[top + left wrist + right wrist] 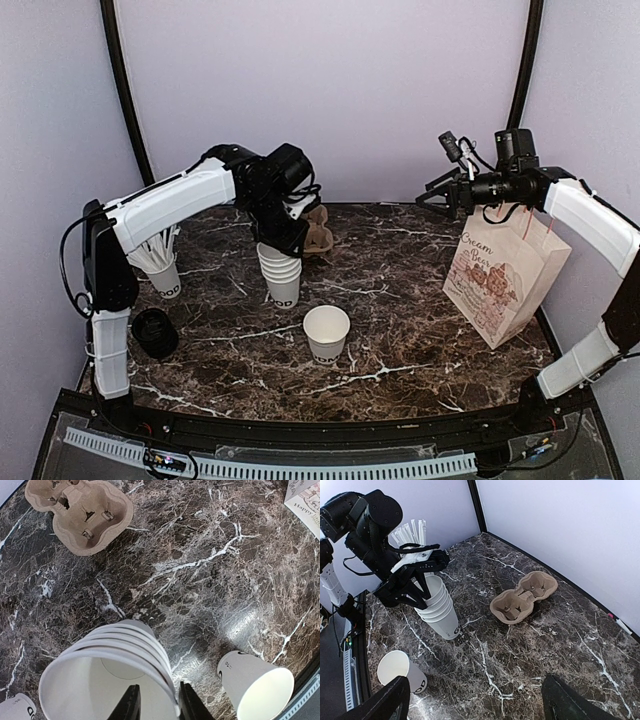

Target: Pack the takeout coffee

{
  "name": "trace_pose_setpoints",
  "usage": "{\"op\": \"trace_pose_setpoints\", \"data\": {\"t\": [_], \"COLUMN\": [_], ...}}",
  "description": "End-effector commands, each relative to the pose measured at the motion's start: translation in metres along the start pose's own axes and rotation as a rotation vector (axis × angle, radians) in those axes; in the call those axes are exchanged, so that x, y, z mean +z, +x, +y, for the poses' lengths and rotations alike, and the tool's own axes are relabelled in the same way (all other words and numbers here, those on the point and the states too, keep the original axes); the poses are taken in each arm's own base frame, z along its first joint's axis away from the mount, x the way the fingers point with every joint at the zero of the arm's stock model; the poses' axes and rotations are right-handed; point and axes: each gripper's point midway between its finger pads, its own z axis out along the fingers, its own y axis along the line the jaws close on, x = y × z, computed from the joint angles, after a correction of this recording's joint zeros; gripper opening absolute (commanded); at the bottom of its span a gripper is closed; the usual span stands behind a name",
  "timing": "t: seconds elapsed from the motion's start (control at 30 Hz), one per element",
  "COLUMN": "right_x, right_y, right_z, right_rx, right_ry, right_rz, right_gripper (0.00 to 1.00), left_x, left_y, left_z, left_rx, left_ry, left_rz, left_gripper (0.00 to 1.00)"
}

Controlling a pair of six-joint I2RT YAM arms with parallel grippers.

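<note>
The takeout coffee (326, 335) is a single white paper cup with black lettering, standing open-topped at the table's middle; it also shows in the left wrist view (255, 685) and the right wrist view (400, 672). My left gripper (283, 240) hangs over the stack of nested white cups (281, 275), well behind that cup. Its jaws (157, 702) straddle the top cup's rim (110, 680), one finger inside and one outside, with a gap still showing inside. My right gripper (476, 679) stands wide open and empty, high above the table at the right (440, 190).
A brown cardboard cup carrier (318, 232) lies behind the stack. A printed paper bag (500, 280) stands at the right under the right arm. At the left are a white cup of wrapped straws (160, 265) and a round black lid (155, 333).
</note>
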Motion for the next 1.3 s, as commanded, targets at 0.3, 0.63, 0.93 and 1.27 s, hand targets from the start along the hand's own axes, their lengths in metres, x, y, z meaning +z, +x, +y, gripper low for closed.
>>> {"op": "trace_pose_setpoints", "data": {"t": [0.3, 0.63, 0.93, 1.27], "right_x": [-0.005, -0.006, -0.005, -0.006], "right_y": [-0.003, -0.001, -0.001, -0.001], "right_z": [0.007, 0.008, 0.007, 0.008], "right_rx": [-0.042, -0.051, -0.048, -0.048], "right_ry": [0.007, 0.013, 0.011, 0.013], "right_rz": [-0.014, -0.011, -0.009, -0.009], "right_gripper": [0.92, 0.92, 0.92, 0.92], "left_x": [-0.004, -0.031, -0.035, -0.019], "left_y": [0.01, 0.002, -0.021, -0.039], "left_z": [0.016, 0.059, 0.14, 0.177], "left_rx": [0.025, 0.005, -0.129, -0.171], "left_ry": [-0.08, -0.197, -0.242, -0.257], "left_rz": [0.045, 0.001, -0.088, -0.121], "left_gripper": [0.05, 0.0, 0.0, 0.0]}}
